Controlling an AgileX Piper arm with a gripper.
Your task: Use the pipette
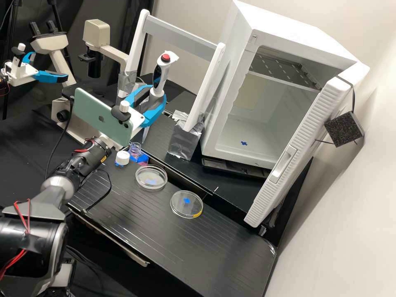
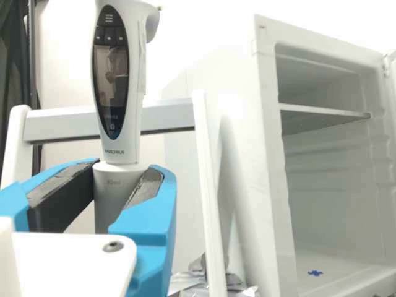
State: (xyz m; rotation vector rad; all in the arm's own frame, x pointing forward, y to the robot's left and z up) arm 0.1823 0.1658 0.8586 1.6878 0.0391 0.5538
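Pipette upright within the tool

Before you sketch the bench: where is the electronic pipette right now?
In the high view's upper middle, the electronic pipette is held upright by the pincer, in front of the white frame and left of the open white cabinet.

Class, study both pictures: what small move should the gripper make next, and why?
The gripper should probably raise the electronic pipette slightly, straight up: its fingers clasp the upright pipette's lower body, and the open bottle, white cap off beside it, looks a likely destination.
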